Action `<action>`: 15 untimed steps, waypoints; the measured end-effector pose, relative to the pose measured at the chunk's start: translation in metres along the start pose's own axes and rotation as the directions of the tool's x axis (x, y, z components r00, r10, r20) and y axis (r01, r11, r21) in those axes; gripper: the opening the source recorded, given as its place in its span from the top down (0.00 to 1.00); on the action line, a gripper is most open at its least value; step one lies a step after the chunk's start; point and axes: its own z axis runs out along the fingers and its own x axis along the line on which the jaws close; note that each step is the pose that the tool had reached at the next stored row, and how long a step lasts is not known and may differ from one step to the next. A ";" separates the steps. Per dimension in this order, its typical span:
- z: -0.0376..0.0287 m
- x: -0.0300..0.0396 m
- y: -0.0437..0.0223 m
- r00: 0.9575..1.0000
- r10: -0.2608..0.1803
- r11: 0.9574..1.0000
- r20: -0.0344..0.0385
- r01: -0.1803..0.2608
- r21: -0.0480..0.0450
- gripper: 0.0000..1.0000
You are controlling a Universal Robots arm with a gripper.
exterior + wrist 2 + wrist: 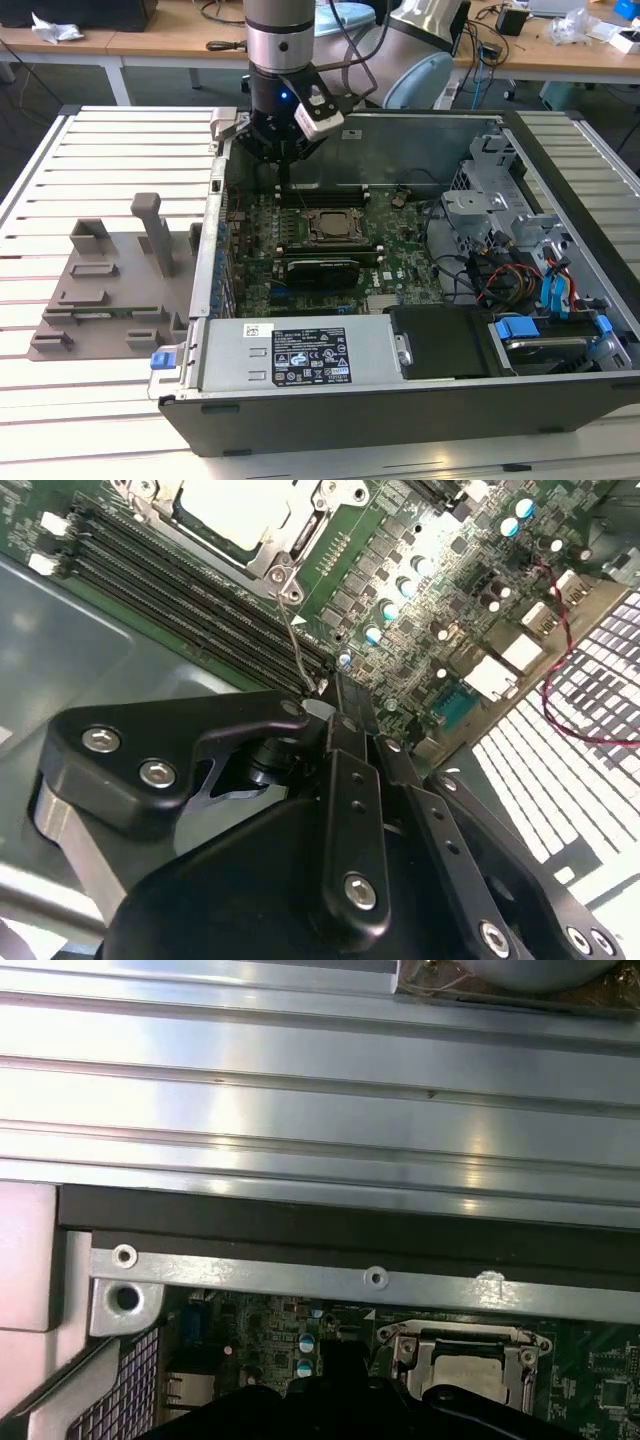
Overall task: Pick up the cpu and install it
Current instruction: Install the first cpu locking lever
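The cpu (330, 226) lies flat inside the dark metal-framed socket (352, 238) in the middle of the green motherboard (405, 245). Its silvery top also shows in both wrist views, the cpu (228, 505) and the cpu (468, 1374). My gripper (284, 172) hangs over the board's back left part, behind the socket and apart from the cpu. Its fingers (345, 780) are shut. The thin wire socket lever (293, 640) runs from the socket's corner up to the fingertips; I cannot tell whether it is clamped between them.
The open computer case (400, 420) surrounds the board. A long black card (320, 268) lies in front of the socket, and memory slots (170, 595) behind it. Power supply (290, 355) at front; drive cages and cables (520, 240) on the exterior view's right. A grey fixture tray (110, 275) sits outside on its left.
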 end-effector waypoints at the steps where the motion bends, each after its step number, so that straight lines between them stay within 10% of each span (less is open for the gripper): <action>1: 0.0015 0.0000 0.0000 1.000 0.000 1.000 0.000 0.000 0.000 0.89; 15: 0.0028 -0.0252 -0.0019 1.000 0.000 1.000 -0.002 0.000 0.000 0.89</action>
